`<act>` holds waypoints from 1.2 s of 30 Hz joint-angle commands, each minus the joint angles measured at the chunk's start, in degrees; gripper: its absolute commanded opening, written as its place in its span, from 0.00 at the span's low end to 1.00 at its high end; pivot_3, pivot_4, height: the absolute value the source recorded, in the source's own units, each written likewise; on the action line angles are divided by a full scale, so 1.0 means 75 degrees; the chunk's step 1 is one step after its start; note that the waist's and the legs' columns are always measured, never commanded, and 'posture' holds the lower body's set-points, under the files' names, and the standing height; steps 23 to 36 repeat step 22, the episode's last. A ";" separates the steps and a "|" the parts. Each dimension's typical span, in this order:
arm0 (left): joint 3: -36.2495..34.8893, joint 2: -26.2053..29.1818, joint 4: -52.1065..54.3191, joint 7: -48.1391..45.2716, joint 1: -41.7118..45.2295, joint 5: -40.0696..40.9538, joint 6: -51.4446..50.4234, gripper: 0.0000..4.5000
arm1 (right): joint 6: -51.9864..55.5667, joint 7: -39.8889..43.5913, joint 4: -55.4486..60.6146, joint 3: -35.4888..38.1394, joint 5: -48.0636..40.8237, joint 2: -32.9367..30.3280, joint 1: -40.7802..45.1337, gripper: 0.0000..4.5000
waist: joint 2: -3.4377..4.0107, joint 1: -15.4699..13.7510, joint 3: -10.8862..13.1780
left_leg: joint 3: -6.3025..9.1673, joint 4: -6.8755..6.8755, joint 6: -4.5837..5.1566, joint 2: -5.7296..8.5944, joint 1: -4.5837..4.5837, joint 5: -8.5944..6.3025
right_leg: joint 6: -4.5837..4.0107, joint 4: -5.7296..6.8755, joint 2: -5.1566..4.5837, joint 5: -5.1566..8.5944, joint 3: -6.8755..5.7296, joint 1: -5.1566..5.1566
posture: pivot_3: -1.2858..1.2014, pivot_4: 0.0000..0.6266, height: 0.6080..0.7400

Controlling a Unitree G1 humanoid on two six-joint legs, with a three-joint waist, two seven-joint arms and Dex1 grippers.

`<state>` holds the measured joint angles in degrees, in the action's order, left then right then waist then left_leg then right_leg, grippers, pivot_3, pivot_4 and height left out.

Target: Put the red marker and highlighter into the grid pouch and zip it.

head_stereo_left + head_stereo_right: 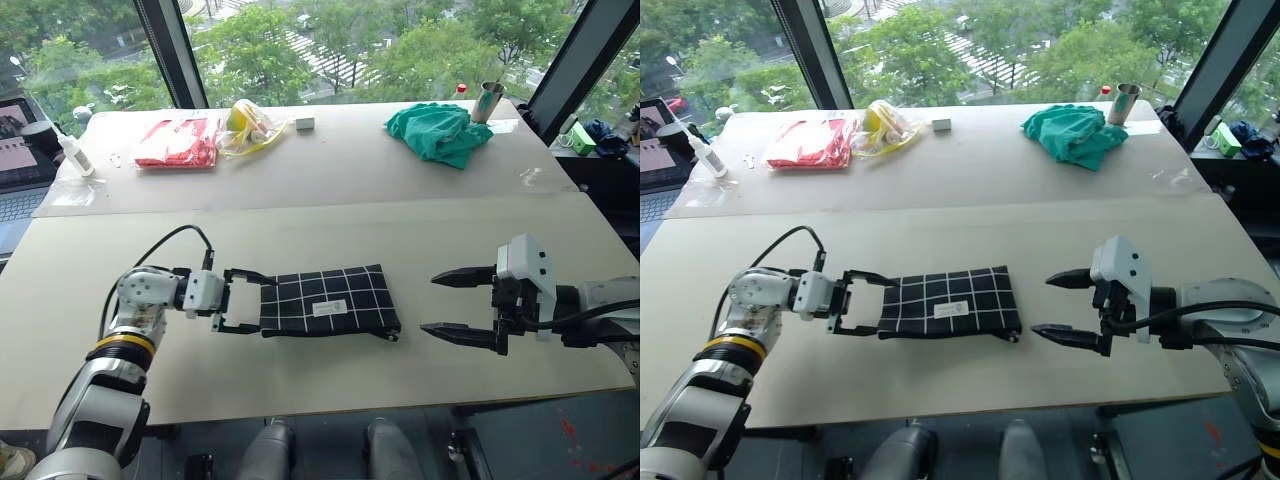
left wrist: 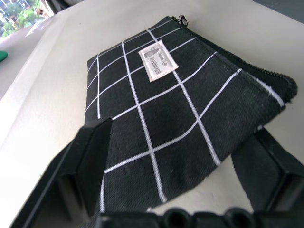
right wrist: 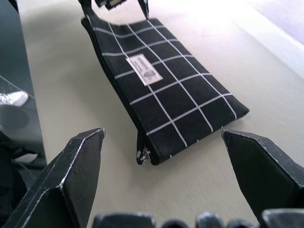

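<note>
Grid pouch (image 1: 330,302) lay mid-table, left end still raised, zipped. Left gripper (image 1: 243,299) spread wide astride its left end; right gripper (image 1: 458,306) gaped beside zipper pull. Best: withdraw straight, no snagging fabric.

The flat black woven-cloth grid pouch (image 2: 190,123) looked matt and coarse, its white label (image 2: 158,61) papery; the pale worktop (image 1: 300,230) was smooth.

Grid pouch (image 1: 328,302) black, white grid lines, white label.
</note>
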<state>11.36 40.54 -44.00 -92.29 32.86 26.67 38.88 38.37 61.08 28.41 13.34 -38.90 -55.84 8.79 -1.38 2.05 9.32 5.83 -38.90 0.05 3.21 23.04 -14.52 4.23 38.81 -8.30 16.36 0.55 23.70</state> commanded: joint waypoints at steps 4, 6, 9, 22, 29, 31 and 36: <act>-0.1325 0.1664 0.1556 0.0354 -0.1506 0.0491 -0.2940 0.88 | 0.0262 -0.0117 -0.0529 0.0846 -0.0868 0.0119 0.0492 0.98 | 0.0004 0.0061 0.0002 | 0.0010 0.0006 0.0009 -0.0003 -0.0016 -0.0006 | 0.0001 -0.0001 0.0001 0.0001 -0.0001 -0.0016 | 0.52 0.24 1.00; -0.1756 0.2128 0.2159 0.0838 -0.2028 0.0899 -0.4538 0.88 | 0.0224 -0.0110 -0.0608 0.1048 -0.0928 0.0076 0.0423 0.98 | 0.0008 0.0030 0.0004 | 0.0011 0.0008 0.0014 -0.0004 -0.0026 -0.0009 | 0.0004 -0.0006 0.0002 0.0002 -0.0001 -0.0027 | 0.52 0.24 1.00; -0.2998 0.2193 0.3125 0.2504 -0.2580 0.1861 -0.6653 0.88 | 0.0168 0.0028 -0.0822 0.1411 -0.0992 0.0042 0.0220 0.98 | 0.0009 -0.0015 0.0006 | 0.0017 0.0007 0.0020 -0.0003 -0.0028 -0.0013 | 0.0009 -0.0017 0.0002 0.0005 -0.0001 -0.0043 | 0.52 0.24 1.00; -0.5610 0.1623 0.5822 0.5022 -0.4502 0.2787 -0.9316 0.88 | -0.0031 -0.0067 -0.1246 0.1206 -0.0667 0.0128 0.0165 0.98 | 0.0010 -0.0121 0.0005 | -0.0004 0.0032 0.0021 -0.0006 -0.0070 -0.0016 | 0.0009 -0.0044 0.0001 0.0006 0.0030 -0.0069 | 0.52 0.24 1.00; -0.5610 0.1623 0.5822 0.5022 -0.4502 0.2787 -0.9316 0.88 | -0.0031 -0.0067 -0.1246 0.1206 -0.0667 0.0128 0.0165 0.98 | 0.0010 -0.0121 0.0005 | -0.0004 0.0032 0.0021 -0.0006 -0.0070 -0.0016 | 0.0009 -0.0044 0.0001 0.0006 0.0030 -0.0069 | 0.52 0.24 1.00; -0.5610 0.1623 0.5822 0.5022 -0.4502 0.2787 -0.9316 0.88 | -0.0031 -0.0067 -0.1246 0.1206 -0.0667 0.0128 0.0165 0.98 | 0.0010 -0.0121 0.0005 | -0.0004 0.0032 0.0021 -0.0006 -0.0070 -0.0016 | 0.0009 -0.0044 0.0001 0.0006 0.0030 -0.0069 | 0.52 0.24 1.00; -0.5610 0.1623 0.5822 0.5022 -0.4502 0.2787 -0.9316 0.88 | -0.0031 -0.0067 -0.1246 0.1206 -0.0667 0.0128 0.0165 0.98 | 0.0010 -0.0121 0.0005 | -0.0004 0.0032 0.0021 -0.0006 -0.0070 -0.0016 | 0.0009 -0.0044 0.0001 0.0006 0.0030 -0.0069 | 0.52 0.24 1.00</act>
